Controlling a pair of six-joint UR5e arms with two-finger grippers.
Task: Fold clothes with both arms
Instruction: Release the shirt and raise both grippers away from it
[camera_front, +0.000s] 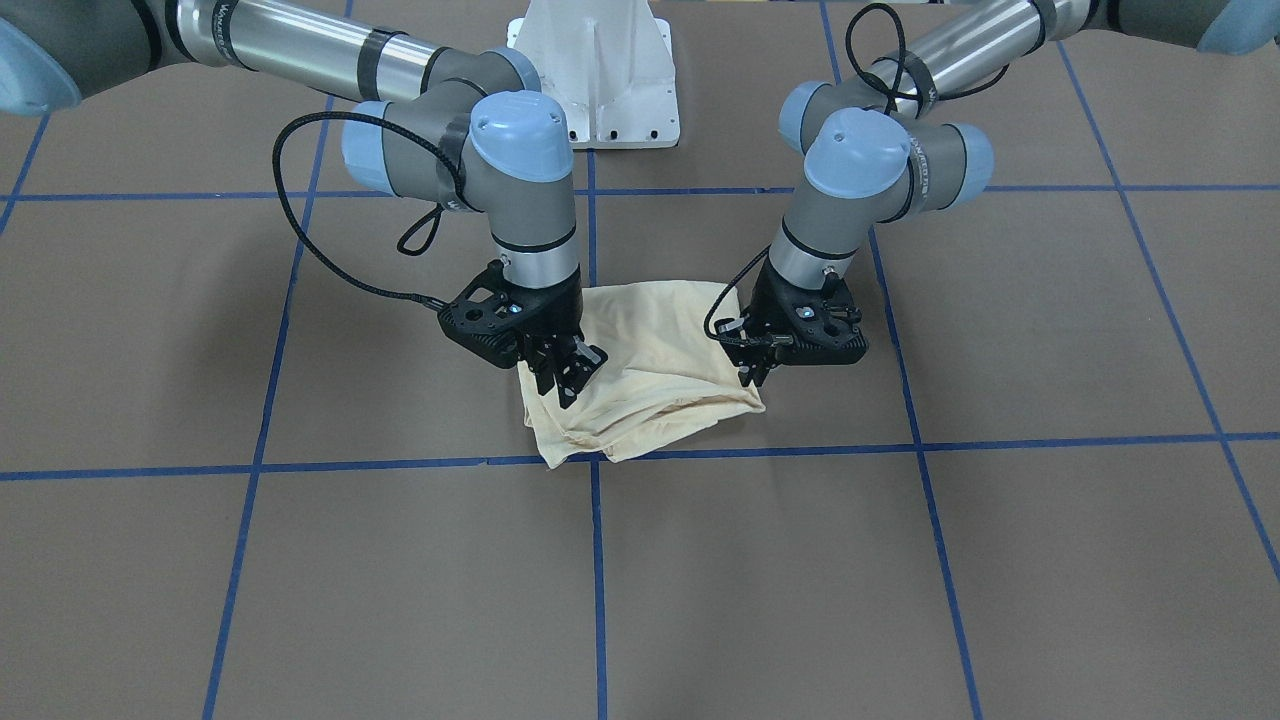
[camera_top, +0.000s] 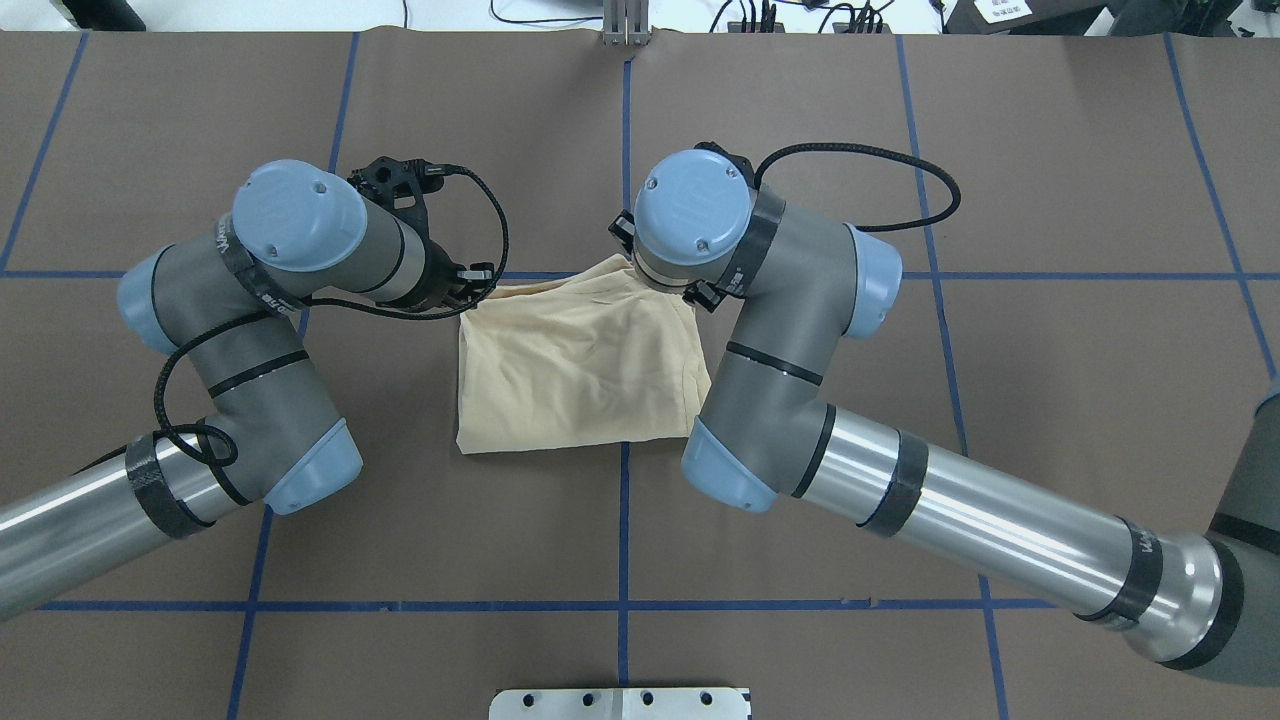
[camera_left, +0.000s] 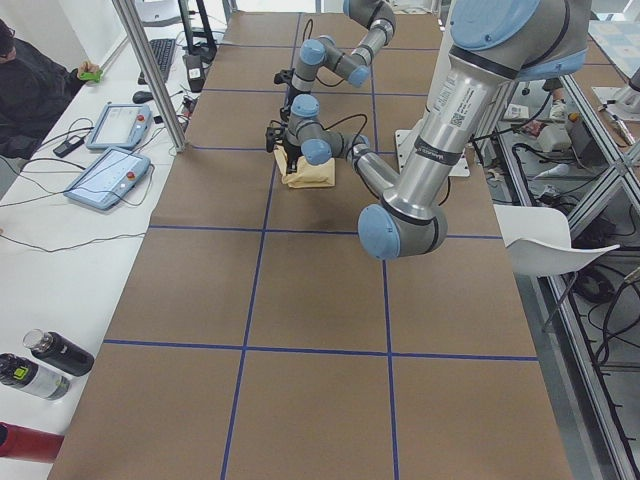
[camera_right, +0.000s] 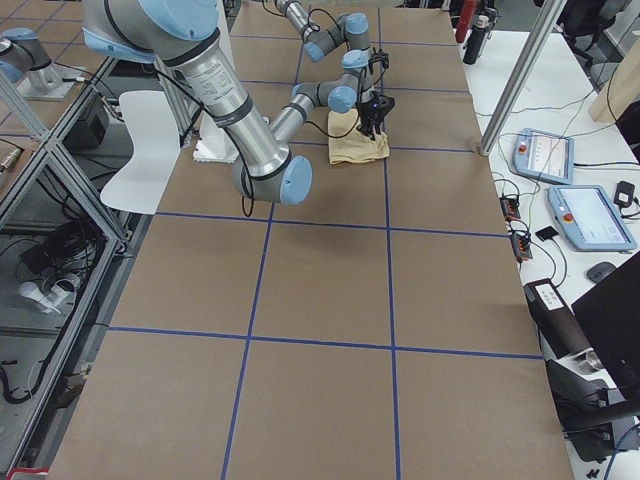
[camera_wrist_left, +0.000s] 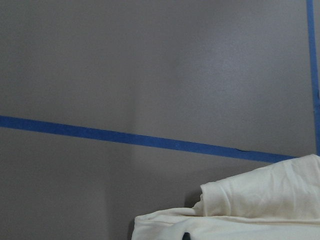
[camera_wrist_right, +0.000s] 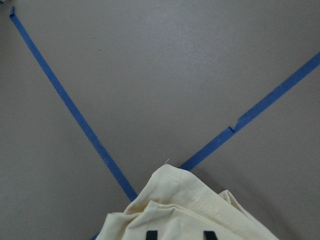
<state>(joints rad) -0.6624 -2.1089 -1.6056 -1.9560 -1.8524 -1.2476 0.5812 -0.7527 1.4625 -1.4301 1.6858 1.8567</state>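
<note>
Nearest you, the shirt lies folded in a small bundle mid-table, front edge on the blue tape cross. Just behind, on your left, the R gripper is over one corner w/ jaws apart. On your right, the L gripper is at the other corner; can't tell if it's pinching. Pedestal is farthest back.

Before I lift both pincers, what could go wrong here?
The shirt is bunched in several loose layers; if the right pincer or left pincer catches only the top one, lifting may undo the fold. I cannot tell what either holds. The left pincer's cable loops down close to the cloth and might snag it.
</note>
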